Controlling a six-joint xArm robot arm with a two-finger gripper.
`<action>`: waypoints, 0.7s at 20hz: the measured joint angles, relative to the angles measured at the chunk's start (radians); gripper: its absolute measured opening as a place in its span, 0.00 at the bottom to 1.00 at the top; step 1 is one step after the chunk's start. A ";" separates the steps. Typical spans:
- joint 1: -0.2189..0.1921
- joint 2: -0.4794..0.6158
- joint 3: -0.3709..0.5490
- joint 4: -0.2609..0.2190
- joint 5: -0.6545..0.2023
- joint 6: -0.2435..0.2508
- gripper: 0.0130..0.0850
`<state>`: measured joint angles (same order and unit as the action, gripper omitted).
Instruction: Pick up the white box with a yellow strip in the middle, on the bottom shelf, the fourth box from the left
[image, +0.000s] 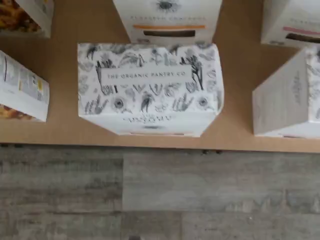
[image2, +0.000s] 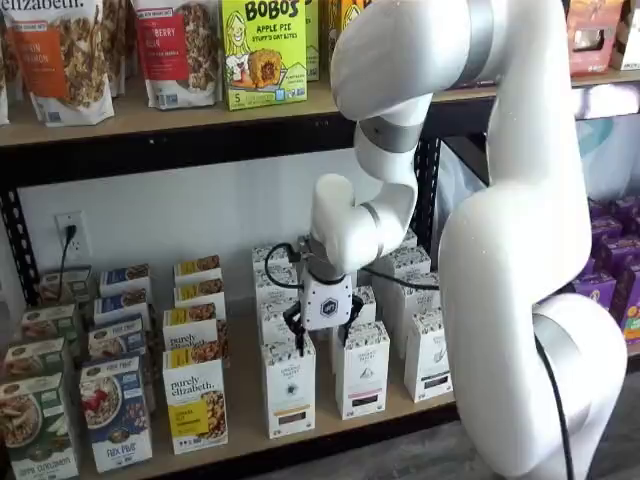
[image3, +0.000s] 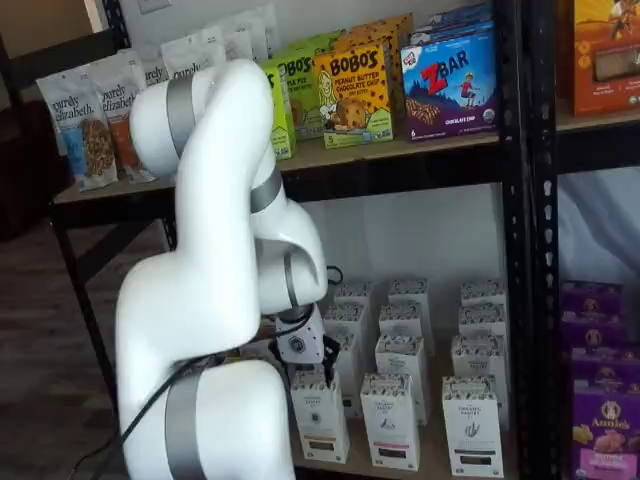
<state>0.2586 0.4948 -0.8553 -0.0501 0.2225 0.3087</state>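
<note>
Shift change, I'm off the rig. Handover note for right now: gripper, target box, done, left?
Gripper: open, empty, hanging just above the front row of white cartons.
White box with a yellow strip: upright at the front of the bottom shelf, untouched. In the wrist view a patterned carton top sits centred below the camera.
Done: approach over the row.
Left: confirm the yellow strip, descend, close on the carton, lift out.

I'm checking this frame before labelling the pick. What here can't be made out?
- White box with a yellow strip: in the wrist view only its patterned top shows, with its front band foreshortened and blurred.
- Fingers: dark and small in both shelf views, absent from the wrist view.
- Bottom shelf: the arm hides its left part.
</note>
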 joint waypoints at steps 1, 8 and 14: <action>0.002 0.012 -0.011 -0.002 -0.005 0.003 1.00; 0.017 0.091 -0.090 -0.001 -0.018 0.016 1.00; 0.027 0.145 -0.150 0.016 -0.018 0.010 1.00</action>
<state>0.2859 0.6400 -1.0052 -0.0337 0.2044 0.3189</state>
